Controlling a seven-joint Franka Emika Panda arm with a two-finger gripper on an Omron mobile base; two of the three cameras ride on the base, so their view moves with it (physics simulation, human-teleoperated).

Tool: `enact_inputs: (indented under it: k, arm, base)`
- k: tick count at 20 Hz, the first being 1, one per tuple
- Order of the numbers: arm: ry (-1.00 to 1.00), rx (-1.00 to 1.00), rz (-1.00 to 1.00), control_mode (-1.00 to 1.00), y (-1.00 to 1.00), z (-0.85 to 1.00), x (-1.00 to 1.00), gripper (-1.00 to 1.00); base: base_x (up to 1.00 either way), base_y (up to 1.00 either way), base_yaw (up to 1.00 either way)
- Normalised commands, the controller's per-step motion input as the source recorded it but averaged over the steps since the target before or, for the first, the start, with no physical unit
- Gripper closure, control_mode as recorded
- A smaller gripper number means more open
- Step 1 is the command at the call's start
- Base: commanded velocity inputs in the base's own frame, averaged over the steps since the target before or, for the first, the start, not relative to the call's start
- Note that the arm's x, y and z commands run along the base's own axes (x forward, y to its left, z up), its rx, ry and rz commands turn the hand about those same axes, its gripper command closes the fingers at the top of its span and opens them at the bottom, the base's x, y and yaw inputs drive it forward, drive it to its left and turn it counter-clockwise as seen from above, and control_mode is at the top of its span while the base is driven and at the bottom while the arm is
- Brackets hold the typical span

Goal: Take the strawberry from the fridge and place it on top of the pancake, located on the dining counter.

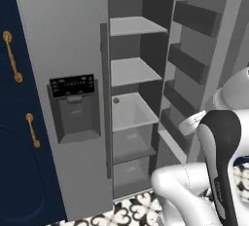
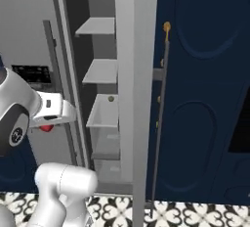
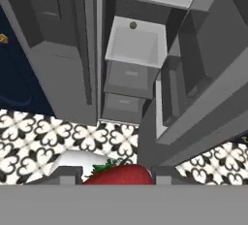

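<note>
The strawberry (image 3: 120, 174), bright red with green leaves, sits between the two dark fingertips of my gripper (image 3: 117, 176), which is shut on it. In the right base view it shows as a red spot (image 2: 46, 128) under the white hand, in front of the fridge (image 2: 134, 74). The grey fridge (image 1: 63, 49) has its left door with the black dispenser shut. Its right door (image 1: 194, 64), fitted with dark bins, is swung open, showing pale shelves (image 1: 133, 25). The gripper is outside the fridge, above the floor. The pancake and the dining counter are out of view.
A small round olive-brown thing (image 1: 116, 100) lies at the back of a lower shelf. Navy cabinets with gold handles (image 1: 12, 57) flank the fridge on the left and on the right (image 2: 205, 99). Black-and-white patterned tiles (image 3: 43, 136) cover the floor below.
</note>
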Motion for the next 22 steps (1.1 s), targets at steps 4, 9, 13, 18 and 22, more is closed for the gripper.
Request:
enact_inputs:
  k: [4, 9, 13, 18, 22]
  arm:
    - [0.00, 0.00, 0.00, 1.00, 0.00, 0.00, 0.00, 1.00]
    - [0.00, 0.00, 0.00, 1.00, 0.00, 0.00, 0.00, 1.00]
    - [0.00, 0.00, 0.00, 1.00, 0.00, 0.00, 0.00, 1.00]
    - [0.00, 0.00, 0.00, 1.00, 0.00, 0.00, 0.00, 1.00]
    - [0.00, 0.00, 0.00, 1.00, 0.00, 0.00, 0.00, 1.00]
  base:
    - [-1.00, 0.04, 0.51]
    - [-0.84, 0.00, 0.85]
    - [-0.97, 0.19, 0.69]
    - [-1.00, 0.42, 0.62]
    - [-0.82, 0.53, 0.74]
